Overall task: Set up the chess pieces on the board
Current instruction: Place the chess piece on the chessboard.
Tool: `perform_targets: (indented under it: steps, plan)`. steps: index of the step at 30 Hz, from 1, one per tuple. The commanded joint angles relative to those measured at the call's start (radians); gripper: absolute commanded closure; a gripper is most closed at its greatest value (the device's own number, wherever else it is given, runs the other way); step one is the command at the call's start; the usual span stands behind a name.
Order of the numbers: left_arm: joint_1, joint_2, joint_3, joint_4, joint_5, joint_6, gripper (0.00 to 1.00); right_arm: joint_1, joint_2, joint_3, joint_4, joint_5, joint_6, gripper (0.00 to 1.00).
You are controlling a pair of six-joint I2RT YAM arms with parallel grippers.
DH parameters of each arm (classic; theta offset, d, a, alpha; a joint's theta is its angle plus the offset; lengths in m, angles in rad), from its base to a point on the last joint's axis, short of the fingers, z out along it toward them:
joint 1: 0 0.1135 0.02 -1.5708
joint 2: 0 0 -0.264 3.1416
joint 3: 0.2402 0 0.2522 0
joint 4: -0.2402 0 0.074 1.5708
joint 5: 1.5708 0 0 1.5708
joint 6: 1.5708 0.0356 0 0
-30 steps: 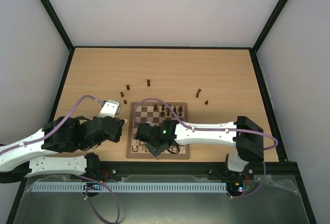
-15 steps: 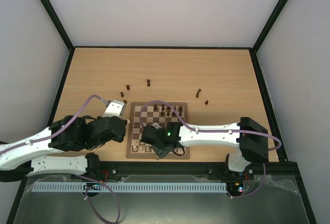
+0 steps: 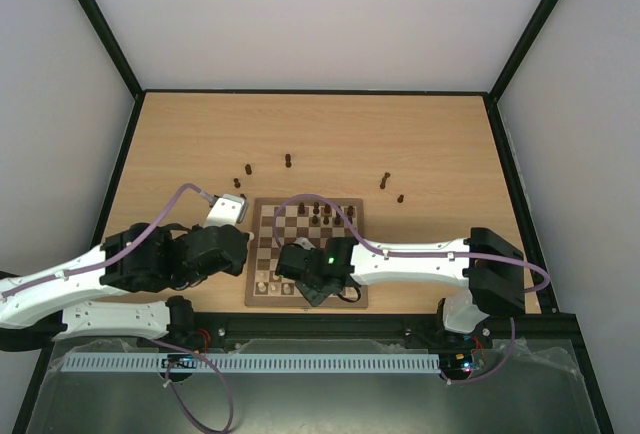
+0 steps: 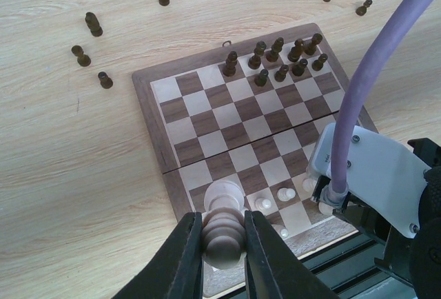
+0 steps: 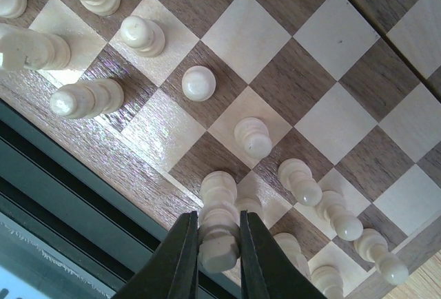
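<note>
The board lies in front of both arms. Several dark chess pieces stand on its two far rows. More dark pieces stand loose on the table beyond it. My left gripper is shut on a pale cream chessman, held above the board's near-left corner squares. My right gripper is shut on another cream chessman, held over the board's near edge, close to other cream men.
Several cream chessmen stand on the near rows, close together under the right gripper. The right wrist body and its purple cable overhang the board's near right. A dark rail runs along the table's near edge.
The left arm has moved right, toward the board's left edge. The right wrist has drawn slightly right and nearer. Both grippers stay shut on their cream men.
</note>
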State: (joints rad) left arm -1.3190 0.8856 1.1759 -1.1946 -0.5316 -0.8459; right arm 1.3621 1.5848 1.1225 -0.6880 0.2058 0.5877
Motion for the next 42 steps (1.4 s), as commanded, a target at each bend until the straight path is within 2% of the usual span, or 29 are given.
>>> perform_targets:
  steps: [1,33,42]
  plan:
    - [0.004,0.004,-0.015,0.007,-0.003,-0.002,0.92,0.006,-0.016,-0.008,-0.014,0.007,0.002,0.90]
    - [0.004,-0.003,-0.031,0.020,0.001,0.002,0.92,0.006,0.031,-0.018,0.016,-0.011,-0.002,0.87]
    - [0.004,0.005,-0.028,0.021,0.003,0.007,0.92,0.006,0.005,-0.002,0.016,-0.009,-0.004,0.75]
